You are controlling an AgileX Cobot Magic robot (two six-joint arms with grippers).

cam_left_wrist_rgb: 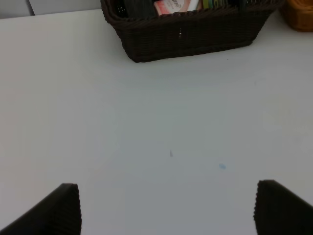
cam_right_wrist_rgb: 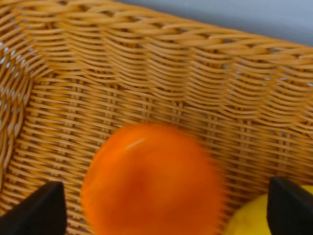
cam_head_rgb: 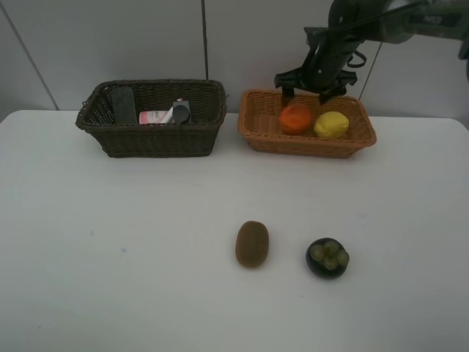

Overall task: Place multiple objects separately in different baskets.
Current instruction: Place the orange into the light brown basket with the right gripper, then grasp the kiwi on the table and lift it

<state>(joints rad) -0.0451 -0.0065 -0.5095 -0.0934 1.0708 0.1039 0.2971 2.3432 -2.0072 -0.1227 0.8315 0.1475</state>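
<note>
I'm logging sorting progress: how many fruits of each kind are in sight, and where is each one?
Orange: 1, in the tan basket
Lemon: 1, in the tan basket
Kiwi: 1, on the table
Mangosteen: 1, on the table
Total: 4 fruits

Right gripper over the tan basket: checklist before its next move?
1. Right gripper jaws apart, not touching orange: ok.
2. Orange at rest in tan basket beside lemon: cannot tell, blurred in the right wrist view.
3. Kiwi and mangosteen on table, apart, unobstructed: ok.
4. Left gripper open, empty: ok.
5. All fruit basketed: not ok, kiwi and mangosteen are out.
</note>
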